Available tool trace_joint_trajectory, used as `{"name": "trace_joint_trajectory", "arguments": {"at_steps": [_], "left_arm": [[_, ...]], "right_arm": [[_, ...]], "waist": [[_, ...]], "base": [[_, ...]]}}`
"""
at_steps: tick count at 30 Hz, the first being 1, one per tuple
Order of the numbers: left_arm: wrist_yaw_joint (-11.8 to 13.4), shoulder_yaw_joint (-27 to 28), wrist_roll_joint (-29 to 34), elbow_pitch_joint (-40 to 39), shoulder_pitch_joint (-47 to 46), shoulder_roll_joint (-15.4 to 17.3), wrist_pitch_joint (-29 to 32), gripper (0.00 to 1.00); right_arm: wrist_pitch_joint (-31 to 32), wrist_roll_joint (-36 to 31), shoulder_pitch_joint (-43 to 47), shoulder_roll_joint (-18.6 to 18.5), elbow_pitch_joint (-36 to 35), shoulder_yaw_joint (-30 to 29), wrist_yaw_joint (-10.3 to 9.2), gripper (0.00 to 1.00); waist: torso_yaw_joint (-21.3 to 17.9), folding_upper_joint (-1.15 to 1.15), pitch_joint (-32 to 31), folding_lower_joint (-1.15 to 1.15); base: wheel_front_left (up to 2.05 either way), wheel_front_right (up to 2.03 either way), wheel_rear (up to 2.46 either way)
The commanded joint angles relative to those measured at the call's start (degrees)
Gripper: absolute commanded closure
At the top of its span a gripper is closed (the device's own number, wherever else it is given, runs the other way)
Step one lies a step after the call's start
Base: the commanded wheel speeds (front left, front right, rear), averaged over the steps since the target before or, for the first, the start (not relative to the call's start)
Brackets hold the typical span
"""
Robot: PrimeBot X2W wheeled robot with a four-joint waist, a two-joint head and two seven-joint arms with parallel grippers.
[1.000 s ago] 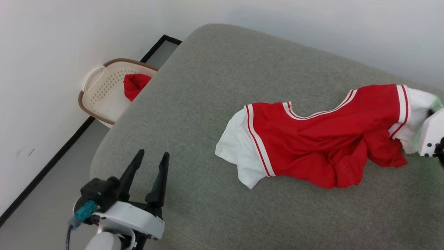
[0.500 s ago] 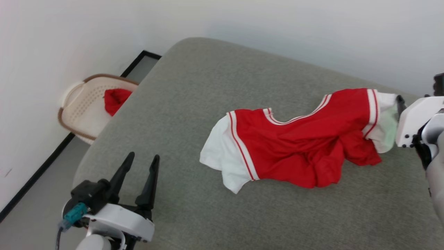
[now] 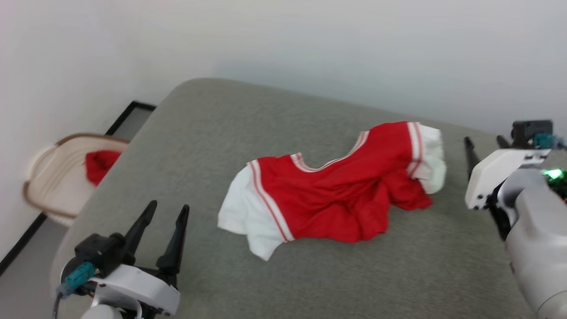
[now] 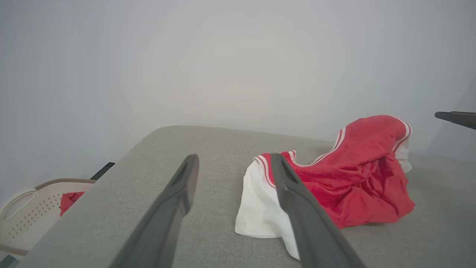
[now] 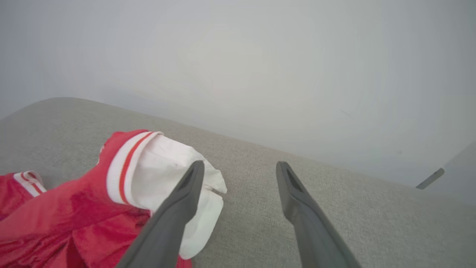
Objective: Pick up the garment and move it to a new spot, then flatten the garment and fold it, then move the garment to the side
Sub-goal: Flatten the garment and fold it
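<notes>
Red jersey cloth with short white sleeves and striped trim, the garment point(image 3: 332, 199) is lying crumpled at the middle of the head view on the grey woven cushion point(image 3: 212, 133). Its collar is facing the top of the frame and its lower body is bunching into folds. It is looking light, soft and limp, so it is likely to sag and slide rather than keep a shape. The trimmed shoulder seams or the two sleeves seem the surest places to pinch.

At lower left, the left gripper point(image 3: 169, 205) is hovering with fingers apart, well clear of the cloth. The right gripper point(image 5: 241, 163) is likewise spread and empty, just beside the white sleeve point(image 5: 167, 171) at the garment's right end; whether one finger is brushing it is unclear. Folds are hiding the hem, and blur is softening the perforated cream basket point(image 3: 53, 177) at the left edge.
</notes>
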Motion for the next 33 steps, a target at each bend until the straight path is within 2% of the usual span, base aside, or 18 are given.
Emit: {"name": "trace_joint_trajectory", "arguments": {"at_steps": [1,10,20,25,30,31,33], "left_arm": [[-0.1,0.1,-0.6,-0.4,0.4,0.3,0.2,0.0],[0.1,0.3,-2.6,-3.0,0.8,2.7,4.5,0.0],[0.1,0.4,-6.9,-6.6,-2.5,5.7,13.3,0.0],[0.0,-0.8,-9.5,-7.2,-6.1,7.2,19.9,0.0],[-0.1,-2.4,-12.7,-6.7,-10.2,8.2,27.6,0.0],[-0.1,-2.4,-12.7,-6.7,-10.2,8.2,27.6,0.0],[0.0,-3.3,-14.7,-6.3,-12.5,8.5,32.7,0.0]], "right_arm": [[-0.8,0.9,1.1,0.5,0.0,0.7,-0.02,0.0],[-3.9,10.6,7.0,2.0,-5.6,7.9,-0.02,0.0],[-2.7,21.3,16.5,0.1,-22.4,14.9,-0.02,0.0],[0.5,23.1,22.0,-1.9,-32.8,13.7,-0.02,0.0],[4.7,22.4,27.6,-1.3,-44.1,9.9,-0.02,0.0],[4.7,22.4,27.6,-1.3,-44.1,9.9,-0.02,0.0],[7.4,21.5,30.7,0.0,-50.8,7.2,-0.02,0.0]], "waist": [[-3.2,0.0,-2.5,0.0],[-9.6,0.0,-3.5,0.0],[-16.8,0.0,-2.4,0.0],[-19.7,0.0,-1.4,0.0],[-22.5,0.0,0.5,0.0],[-22.5,0.0,0.5,0.0],[-24.2,0.0,1.9,0.0]], "base": [[0.0,0.0,0.0],[0.0,0.0,0.0],[0.0,0.0,0.0],[0.0,0.0,0.0],[0.0,0.0,0.0],[0.0,0.0,0.0],[0.0,0.0,0.0]]}}
